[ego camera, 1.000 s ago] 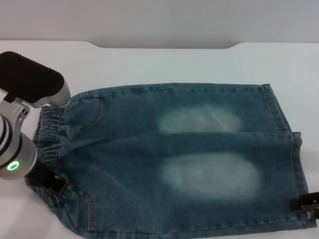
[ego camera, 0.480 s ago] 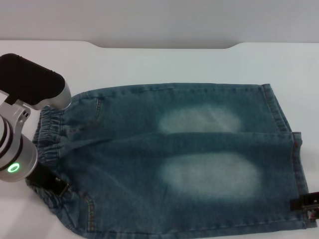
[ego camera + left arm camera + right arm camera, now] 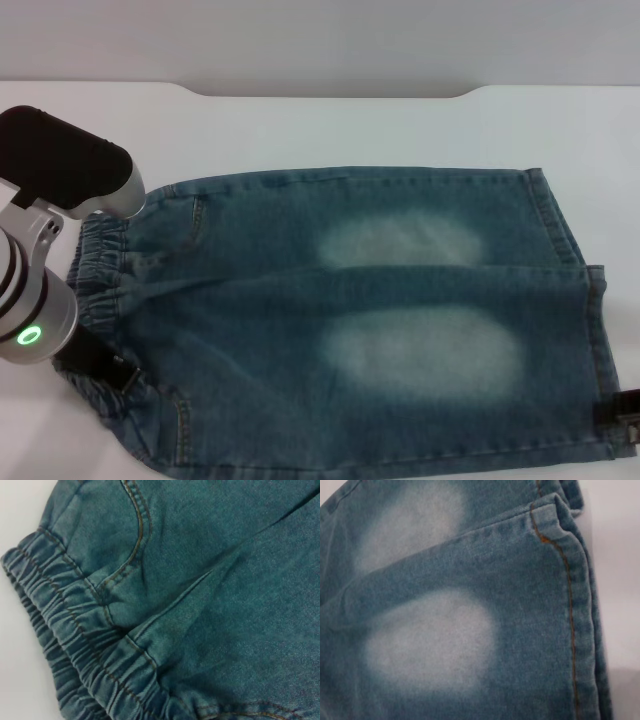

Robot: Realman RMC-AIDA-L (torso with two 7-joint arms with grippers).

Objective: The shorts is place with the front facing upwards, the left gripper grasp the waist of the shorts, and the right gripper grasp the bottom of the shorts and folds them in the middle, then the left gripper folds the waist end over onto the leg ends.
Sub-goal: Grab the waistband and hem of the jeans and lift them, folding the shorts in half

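Left jaws: the left gripper (image 3: 105, 368) is set low over the gathered waist (image 3: 95, 290), near the tabletop's left edge; only a dark finger with a metal tip is seen on the denim, and whether the jaws are wide or closed cannot be told.
Right jaws: the right gripper (image 3: 625, 408) is seen only as a dark sliver beside the bottom of the shorts (image 3: 598, 330), toward the front right corner; its state cannot be told.
Shorts: the shorts (image 3: 380, 310) are laid flat and front up across the middle of the tabletop (image 3: 330, 125), waist toward the left edge, hems toward the right.
Step in hand: judged to be the reach for both grasps, with nothing lifted yet.
Doing it well: the whole elastic band, both layers, should be pinched at the near side; the hem should be caught likewise, so that the fold is carried evenly.
Risk: a single layer may be taken, and the fold skewed.
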